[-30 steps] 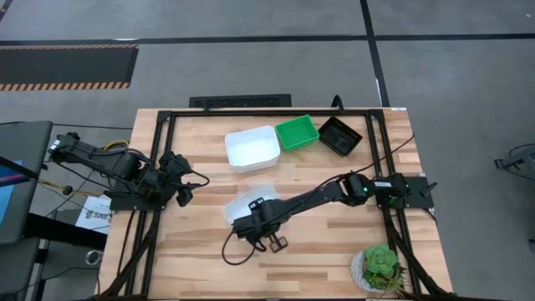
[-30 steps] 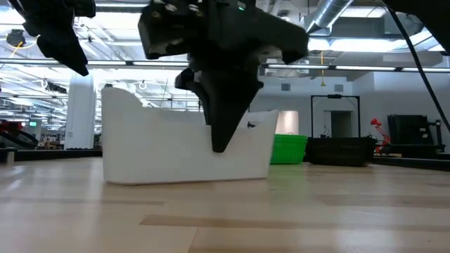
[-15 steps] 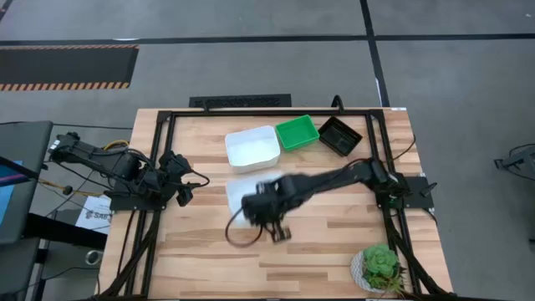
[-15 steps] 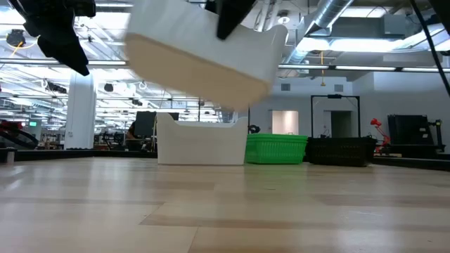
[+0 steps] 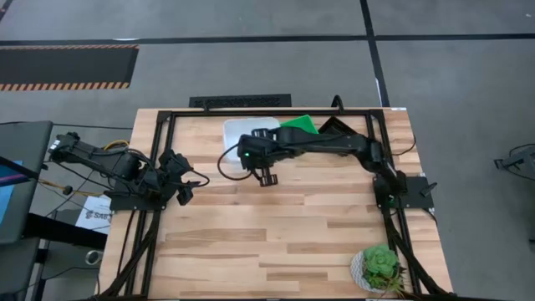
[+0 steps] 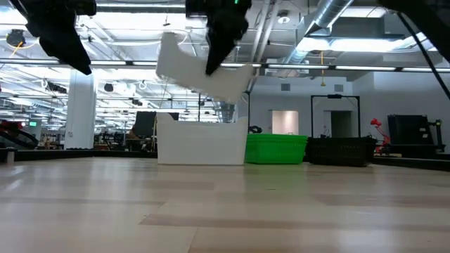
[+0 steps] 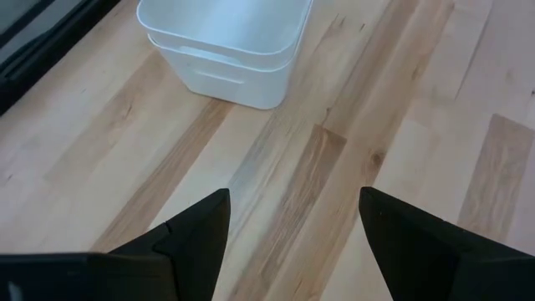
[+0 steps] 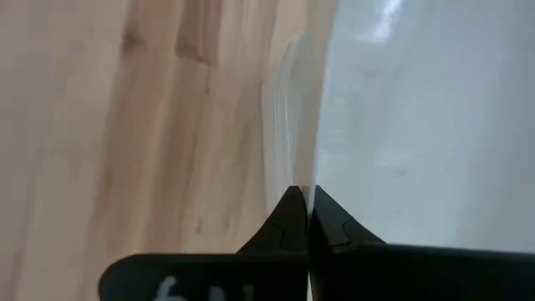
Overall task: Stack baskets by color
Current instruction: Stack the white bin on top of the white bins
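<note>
White basket (image 6: pixel 204 67), tilted, hung in the air above a second white basket (image 6: pixel 202 143) that stood on the worktop (image 5: pixel 276 234) at its far side. The right tool (image 8: pixel 308 219) was clamped together on the raised basket's wall, one finger on each face of the rim. Beside the standing white basket sat a green basket (image 6: pixel 275 149), then a black basket (image 6: pixel 342 150). The left tool (image 7: pixel 292 230) waited near the worktop's left edge, its fingers apart and holding nothing.
</note>
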Robot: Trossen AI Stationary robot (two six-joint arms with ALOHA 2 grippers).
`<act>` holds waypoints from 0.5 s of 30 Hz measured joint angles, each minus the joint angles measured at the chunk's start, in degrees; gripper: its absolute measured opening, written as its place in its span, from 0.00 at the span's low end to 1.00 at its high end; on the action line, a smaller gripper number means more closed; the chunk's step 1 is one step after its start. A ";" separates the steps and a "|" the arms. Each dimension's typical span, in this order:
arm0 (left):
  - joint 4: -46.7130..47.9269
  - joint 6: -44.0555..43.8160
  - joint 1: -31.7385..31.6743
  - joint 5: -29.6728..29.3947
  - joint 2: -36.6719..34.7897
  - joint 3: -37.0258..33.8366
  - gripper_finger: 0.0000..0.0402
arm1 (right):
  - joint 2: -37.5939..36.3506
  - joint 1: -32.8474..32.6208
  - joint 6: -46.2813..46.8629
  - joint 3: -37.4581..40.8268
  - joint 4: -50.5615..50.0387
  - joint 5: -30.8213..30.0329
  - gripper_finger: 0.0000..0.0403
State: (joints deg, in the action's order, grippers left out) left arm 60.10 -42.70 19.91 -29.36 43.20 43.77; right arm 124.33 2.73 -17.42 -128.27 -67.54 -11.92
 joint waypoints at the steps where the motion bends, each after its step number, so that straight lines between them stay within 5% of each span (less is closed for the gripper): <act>1: 0.00 -0.02 -0.01 0.00 0.01 0.00 0.63 | 0.84 0.61 -1.04 0.04 -0.24 0.07 0.00; 15: 0.00 -0.02 0.00 -1.08 0.01 0.00 0.63 | 5.53 4.05 -6.40 0.00 -0.29 2.99 0.00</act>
State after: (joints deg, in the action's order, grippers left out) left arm 60.10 -42.72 19.91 -30.45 43.21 43.77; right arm 129.86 6.78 -23.82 -128.27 -67.84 -8.93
